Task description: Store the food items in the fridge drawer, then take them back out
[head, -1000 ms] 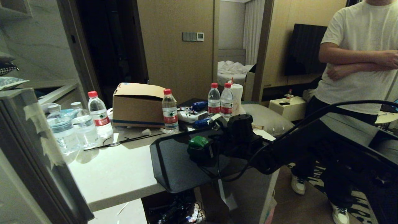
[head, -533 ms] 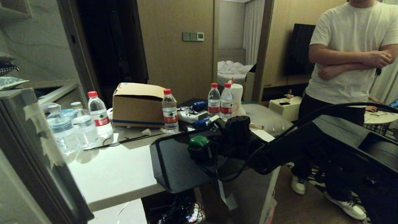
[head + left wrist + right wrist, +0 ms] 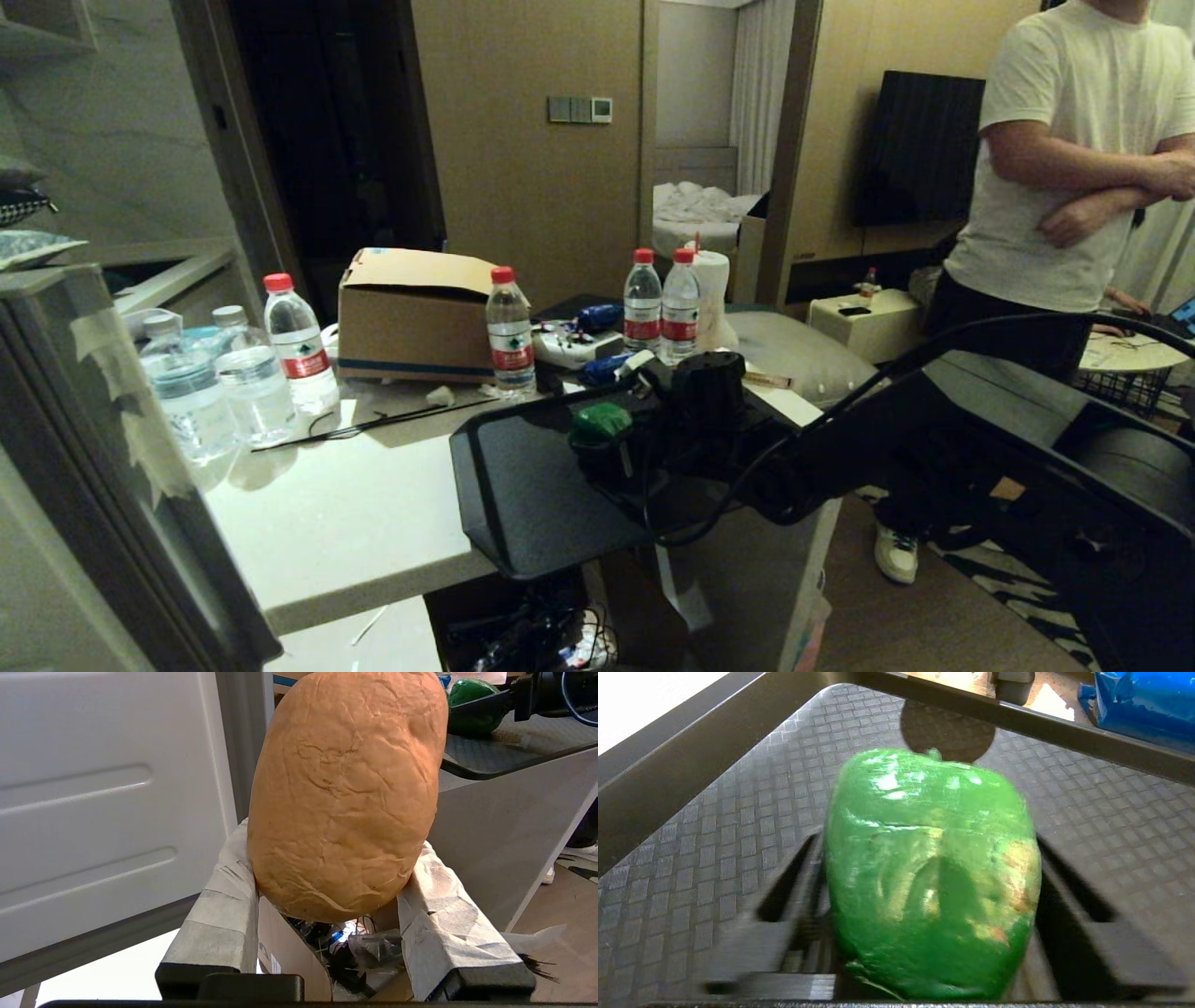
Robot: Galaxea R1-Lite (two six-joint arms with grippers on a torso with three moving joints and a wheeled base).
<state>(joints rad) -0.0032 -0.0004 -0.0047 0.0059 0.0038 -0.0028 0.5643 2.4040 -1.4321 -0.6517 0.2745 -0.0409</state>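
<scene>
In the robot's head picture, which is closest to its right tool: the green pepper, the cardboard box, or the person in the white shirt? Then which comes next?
From the right tool:
1. Green pepper, between the tool's fingers, over the dark tray.
2. Cardboard box, behind and to the left on the counter.
3. Person in the white shirt, far right, standing across the room.

green item: mostly hidden in head view by the right gripper; only its top shows
right gripper fingers: blurred in right wrist view; contact with green item can't be told
tan item: top cut off at 12 o'clock edge of left wrist view
left gripper: outside head view; fingertips hidden behind tan item
person: cut off at 12 and 3 o'clock edges
fridge drawer: can't be told in any view
box under counter: contents too dark to tell
</scene>
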